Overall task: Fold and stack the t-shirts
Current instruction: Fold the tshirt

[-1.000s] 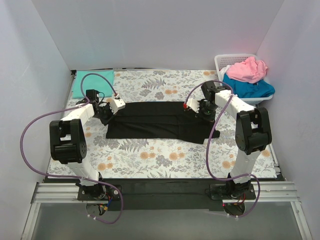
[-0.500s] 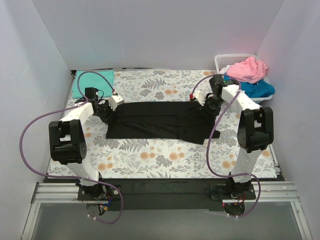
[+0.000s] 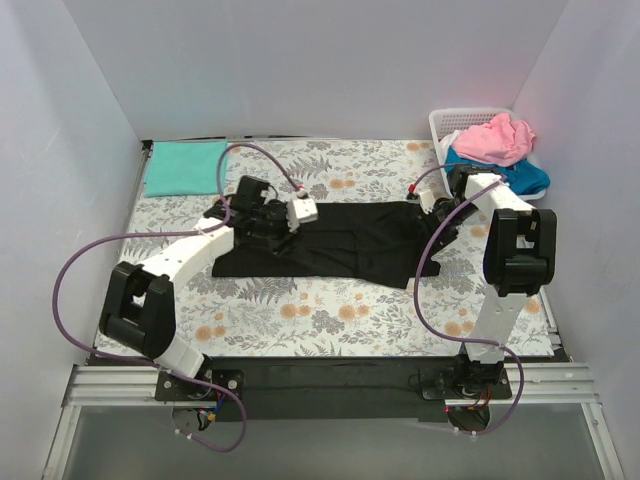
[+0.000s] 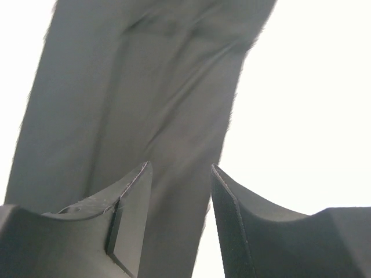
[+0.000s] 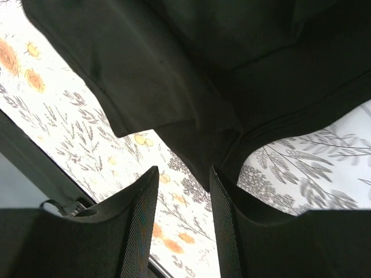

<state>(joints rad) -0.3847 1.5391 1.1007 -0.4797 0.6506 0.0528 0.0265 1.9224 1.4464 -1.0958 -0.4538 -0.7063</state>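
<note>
The black t-shirt (image 3: 340,240), light and limp, lies flat at table centre spanning 9 to 3 o'clock; pinch both layers at its end corners, left gripper (image 4: 178,174) at 10 o'clock and right gripper (image 5: 182,174) at 3 o'clock, both part-spread, gripping nothing.

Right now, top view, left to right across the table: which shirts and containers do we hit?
mint shirt → black shirt → basket. The pink shirt and blue shirt in the basket overlap, so they are not ranked.
</note>
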